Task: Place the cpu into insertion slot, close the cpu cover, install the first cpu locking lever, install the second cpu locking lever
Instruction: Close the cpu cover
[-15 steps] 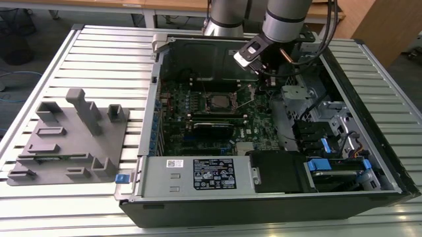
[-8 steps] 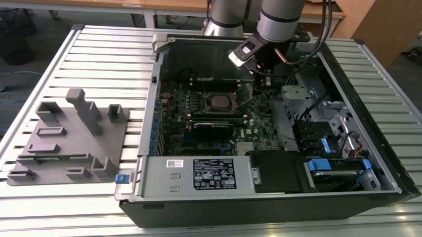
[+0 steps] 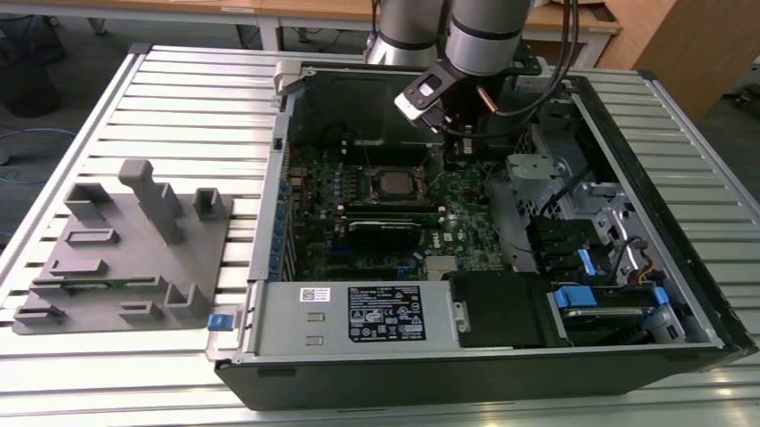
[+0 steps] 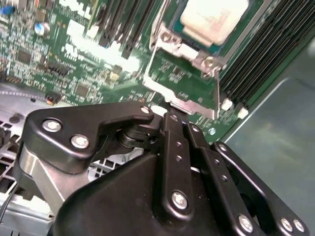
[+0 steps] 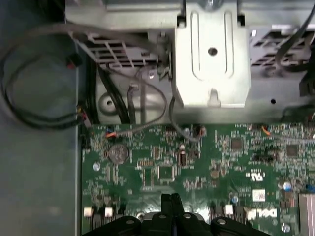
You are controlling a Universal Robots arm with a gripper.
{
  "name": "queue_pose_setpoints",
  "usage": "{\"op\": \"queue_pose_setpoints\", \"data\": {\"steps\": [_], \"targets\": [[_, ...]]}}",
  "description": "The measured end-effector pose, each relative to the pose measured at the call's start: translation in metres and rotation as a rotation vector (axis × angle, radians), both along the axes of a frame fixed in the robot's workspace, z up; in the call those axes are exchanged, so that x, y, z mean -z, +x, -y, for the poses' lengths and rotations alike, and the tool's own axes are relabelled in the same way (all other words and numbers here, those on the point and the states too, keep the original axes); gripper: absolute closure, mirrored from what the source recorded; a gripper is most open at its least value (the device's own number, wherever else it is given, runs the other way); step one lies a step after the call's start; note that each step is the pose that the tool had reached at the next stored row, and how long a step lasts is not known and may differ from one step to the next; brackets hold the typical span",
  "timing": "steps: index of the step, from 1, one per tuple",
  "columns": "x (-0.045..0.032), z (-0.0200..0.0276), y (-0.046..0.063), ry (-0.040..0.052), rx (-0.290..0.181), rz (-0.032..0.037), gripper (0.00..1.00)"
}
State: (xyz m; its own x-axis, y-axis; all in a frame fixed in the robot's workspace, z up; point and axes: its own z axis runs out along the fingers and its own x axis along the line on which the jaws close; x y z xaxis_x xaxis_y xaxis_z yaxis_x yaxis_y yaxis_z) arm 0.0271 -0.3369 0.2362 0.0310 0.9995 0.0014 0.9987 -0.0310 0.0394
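The cpu, a small square chip with a silvery top, lies in the insertion slot on the green motherboard inside the open case. In the second wrist view the cpu sits in the socket. The cpu cover, a thin metal frame, is swung open beside the socket, with green board showing through its cut-out. My gripper hangs above the board toward the exterior view's right of the socket. Its black fingers are pressed together with nothing between them. The locking levers can be seen in the second wrist view.
The case walls ring the board. A black card lies just in front of the socket, and a labelled metal box lies nearer. Drive bays and cables fill the exterior view's right. A grey fixture block stands outside on the slatted table.
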Motion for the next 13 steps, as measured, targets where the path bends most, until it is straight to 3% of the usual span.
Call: {"op": "queue_pose_setpoints", "data": {"steps": [13], "targets": [[0.002,-0.0024,-0.037,0.0,0.0,0.0029,0.89]]}}
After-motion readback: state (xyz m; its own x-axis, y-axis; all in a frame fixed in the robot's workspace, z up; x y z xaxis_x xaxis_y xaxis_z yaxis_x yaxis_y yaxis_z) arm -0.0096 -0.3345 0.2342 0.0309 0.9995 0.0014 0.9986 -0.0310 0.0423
